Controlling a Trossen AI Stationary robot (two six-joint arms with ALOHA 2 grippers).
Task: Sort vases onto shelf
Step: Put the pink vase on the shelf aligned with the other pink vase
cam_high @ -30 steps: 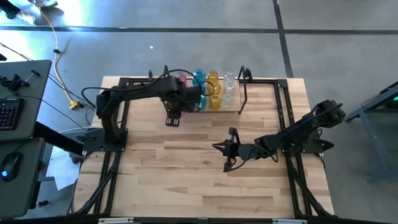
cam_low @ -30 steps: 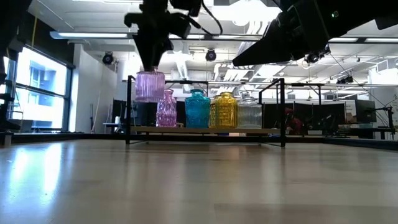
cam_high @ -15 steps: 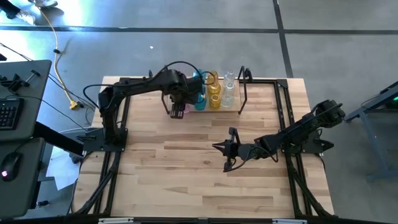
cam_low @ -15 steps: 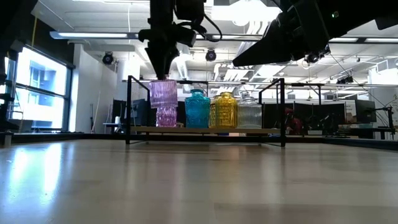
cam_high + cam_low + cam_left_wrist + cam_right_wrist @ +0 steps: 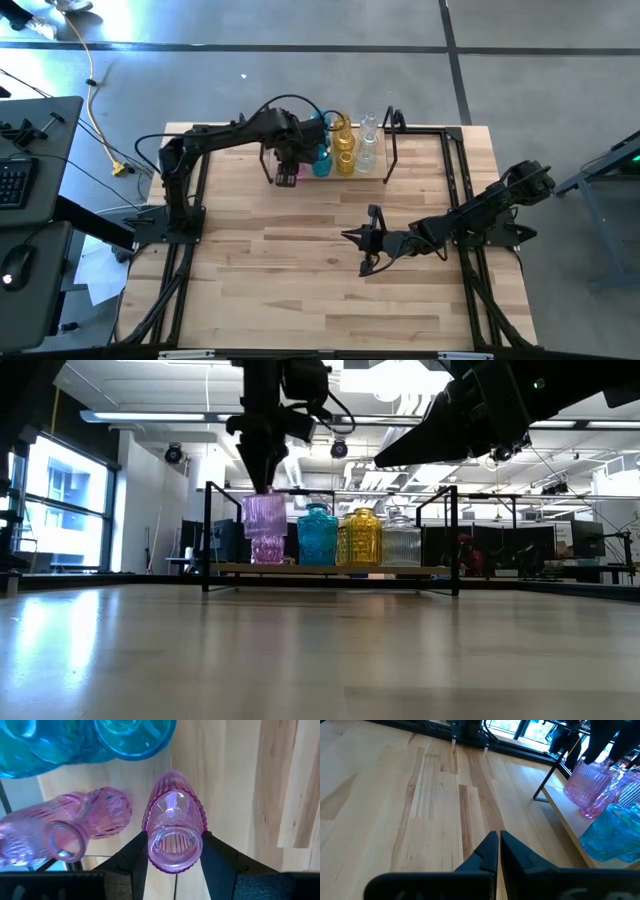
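Note:
My left gripper (image 5: 175, 847) is shut on a pink ribbed vase (image 5: 265, 517) and hangs over the left end of the black-framed shelf (image 5: 330, 569). Another pink vase (image 5: 75, 827) stands on the shelf just behind it. Beside that one stand teal (image 5: 317, 535), yellow (image 5: 361, 537) and clear (image 5: 401, 540) vases, in rows in the high view (image 5: 345, 150). My right gripper (image 5: 350, 237) is shut and empty over the middle of the table, right of centre. My left gripper pinches the pink ribbed vase at its open neck (image 5: 175, 865), one finger (image 5: 137, 857) on each side of the rim. The fingers come from above, pointing down. The vase hangs upright below them, its base clear of the shelf board.
The shelf's upright posts (image 5: 208, 535) (image 5: 454, 535) stand at both its ends. A larger black rail frame (image 5: 190, 250) edges the table. Bare wood (image 5: 300, 280) lies between the shelf and the near edge.
My left gripper has carried the pink ribbed vase toward the far edge and right, over the shelf, and lowered it slightly. The vase now stands in front of the other pink vase in the low view. The grip has stayed shut.

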